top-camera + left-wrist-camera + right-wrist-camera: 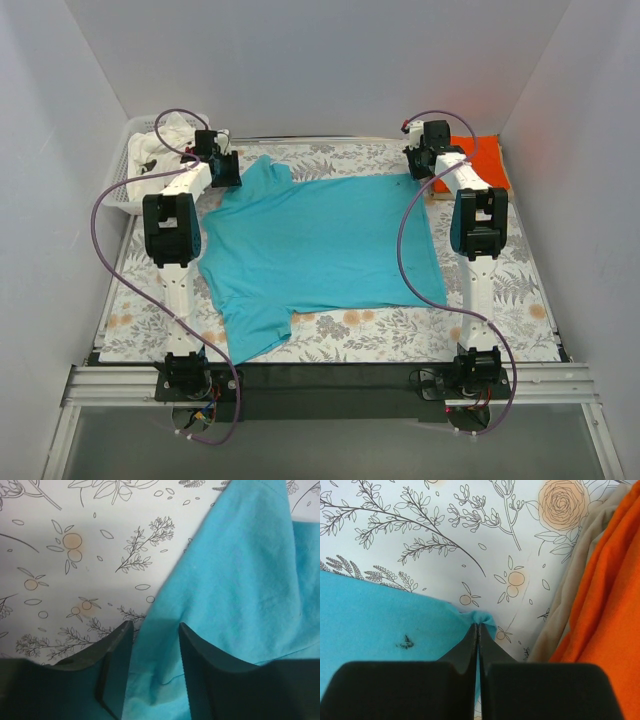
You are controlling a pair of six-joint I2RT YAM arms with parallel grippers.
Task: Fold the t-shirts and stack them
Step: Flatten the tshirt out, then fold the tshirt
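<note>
Where the teal t-shirt (320,240) lies: spread flat across the middle of the floral table cover (500,300), one sleeve toward 11 o'clock and the other toward 7 o'clock in the top view.
Left gripper (155,625): down at the shirt's 11 o'clock sleeve; jaws apart, with the sleeve's edge running up between the two dark fingers (112,670); cloth on the 3 o'clock side, bare cover on the 9 o'clock side.
Right gripper (478,626): at the shirt's 1 o'clock corner; jaws pressed together, with a small puckered tip of teal cloth pinched between them.
Mark on the shirt: a small dark speck just at 9 o'clock of the right fingers in the wrist view.
Orange t-shirt (480,160): folded at 2 o'clock on the table, close beside the right gripper and apart from the teal one.
Beige cloth (575,580): showing along the orange shirt's edge.
White basket (125,170): at 10 o'clock against the wall, with white cloth (170,135) bundled inside.
</note>
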